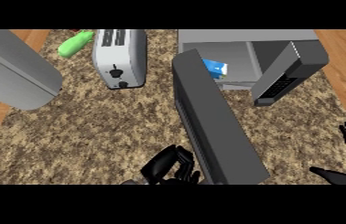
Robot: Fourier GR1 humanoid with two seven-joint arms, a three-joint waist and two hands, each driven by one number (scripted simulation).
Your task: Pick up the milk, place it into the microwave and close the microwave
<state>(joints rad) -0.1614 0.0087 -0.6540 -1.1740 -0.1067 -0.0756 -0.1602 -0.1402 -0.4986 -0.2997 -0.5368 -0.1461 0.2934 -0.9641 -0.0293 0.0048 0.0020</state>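
The microwave [246, 35] stands at the back right with its cavity open. A blue and white milk carton [216, 68] stands inside it, toward the left of the cavity. The dark door [216, 122] swings out toward me, its free end near the view's lower edge. My left hand [169, 166] is low in the middle, fingers curled, right against the door's left face near that free end, and it holds nothing. Of my right hand [329, 175] only black fingertips show at the right edge, spread apart and away from the door.
A silver toaster [120, 58] stands at the back, left of the microwave. A green vegetable [74, 44] lies beside it. A large grey rounded object [24, 77] fills the far left. The microwave's dark keypad panel [280, 83] juts out at right.
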